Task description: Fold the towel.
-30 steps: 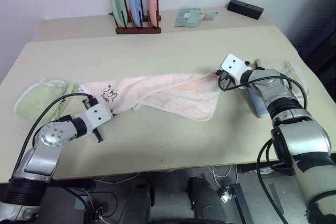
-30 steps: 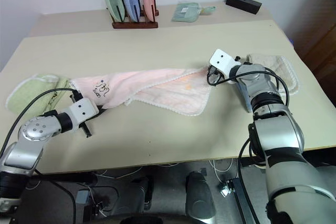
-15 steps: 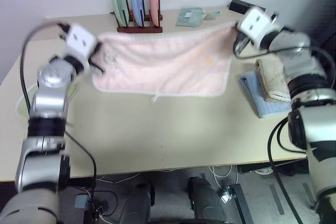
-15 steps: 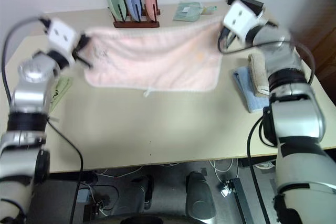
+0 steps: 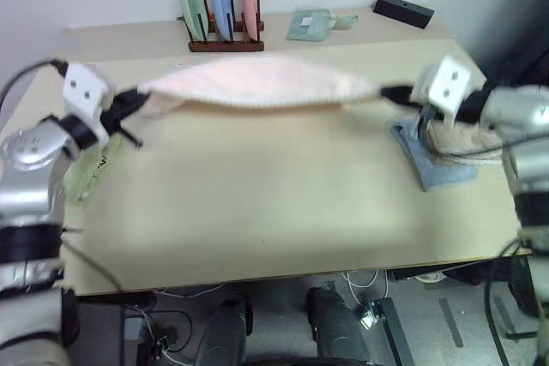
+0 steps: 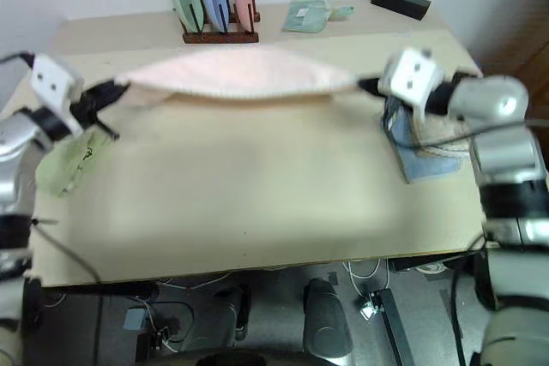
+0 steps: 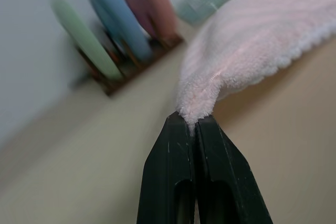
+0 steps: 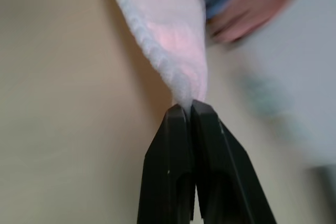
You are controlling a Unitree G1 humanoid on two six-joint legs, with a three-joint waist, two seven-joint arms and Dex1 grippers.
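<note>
The pale pink towel [image 5: 257, 81] hangs stretched in the air above the far half of the table, held at both ends. My left gripper [image 5: 135, 100] is shut on the towel's left corner; the left wrist view shows the cloth [image 7: 252, 40] pinched at the black fingertips [image 7: 181, 124]. My right gripper [image 5: 383, 92] is shut on the right corner, and the right wrist view shows the towel [image 8: 168, 30] running away from its closed fingers [image 8: 181, 116]. The towel sags slightly in the middle, its white edging facing me.
A wooden rack with three upright plates [image 5: 220, 2] stands at the back of the table [image 5: 257, 203]. A green dustpan [image 5: 310, 26] and a black box [image 5: 403, 11] lie at the back right. A beige towel on a blue cloth [image 5: 442, 156] lies right; a light green towel [image 5: 86, 173] lies left.
Both grippers lifted the towel off the table, spread it wide and hanging, then drew it toward me and apart. It now stretches nearly level between them.
</note>
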